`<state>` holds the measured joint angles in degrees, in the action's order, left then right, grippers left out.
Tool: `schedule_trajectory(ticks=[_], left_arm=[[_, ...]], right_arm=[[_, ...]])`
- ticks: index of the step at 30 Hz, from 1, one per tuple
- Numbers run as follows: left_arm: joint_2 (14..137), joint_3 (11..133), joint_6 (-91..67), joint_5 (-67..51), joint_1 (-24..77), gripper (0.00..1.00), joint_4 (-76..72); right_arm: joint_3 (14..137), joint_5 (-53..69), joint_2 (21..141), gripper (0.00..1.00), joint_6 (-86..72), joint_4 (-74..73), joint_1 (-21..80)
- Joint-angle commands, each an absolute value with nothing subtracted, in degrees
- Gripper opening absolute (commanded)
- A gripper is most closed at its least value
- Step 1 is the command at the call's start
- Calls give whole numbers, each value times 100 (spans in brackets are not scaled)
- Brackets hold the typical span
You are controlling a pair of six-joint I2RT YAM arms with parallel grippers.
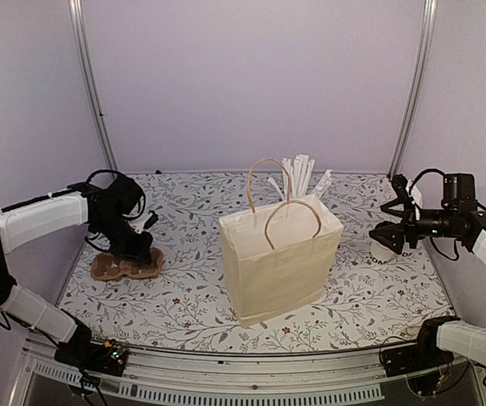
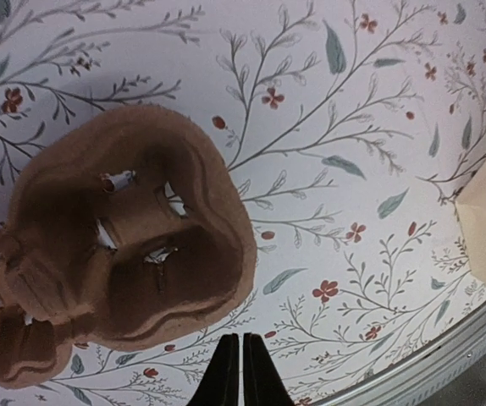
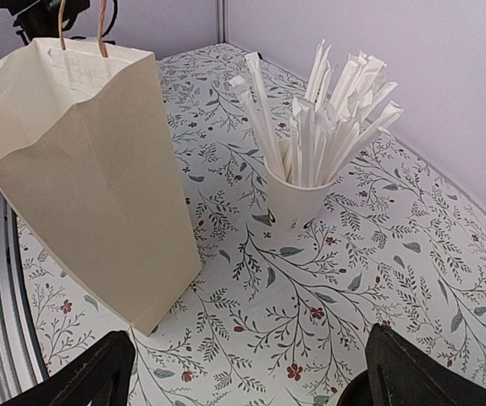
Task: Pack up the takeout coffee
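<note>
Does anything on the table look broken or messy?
The brown cup tray on the left looks battered, with small ragged holes through it. The bag and straw cup stand upright; nothing spilled.

A cream paper bag stands upright in the middle of the table, its mouth open and its two tan looped handles up. Behind it, a little apart, a white cup bristles with paper-wrapped straws. Over on the left a brown moulded-pulp cup carrier lies flat on the flower-printed tablecloth, well away from the bag.
</note>
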<state>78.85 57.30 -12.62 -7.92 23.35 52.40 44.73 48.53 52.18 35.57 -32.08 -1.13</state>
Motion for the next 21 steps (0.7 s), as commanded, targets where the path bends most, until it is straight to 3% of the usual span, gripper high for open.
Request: schedule_trajectory(ticks=[1, 12, 21], left_arm=[[8339, 5309, -1512, -1293, 2428, 5, 4990], [9677, 5977, -1755, -455, 2739, 7, 4718], [11207, 8022, -1263, 762, 2818, 13, 4900]], right_arm=[[4403, 4851, 5171, 99, 3563, -3189, -83], [4421, 4879, 5199, 99, 3665, -3265, -85], [4412, 4812, 5194, 99, 3648, -3243, -94]])
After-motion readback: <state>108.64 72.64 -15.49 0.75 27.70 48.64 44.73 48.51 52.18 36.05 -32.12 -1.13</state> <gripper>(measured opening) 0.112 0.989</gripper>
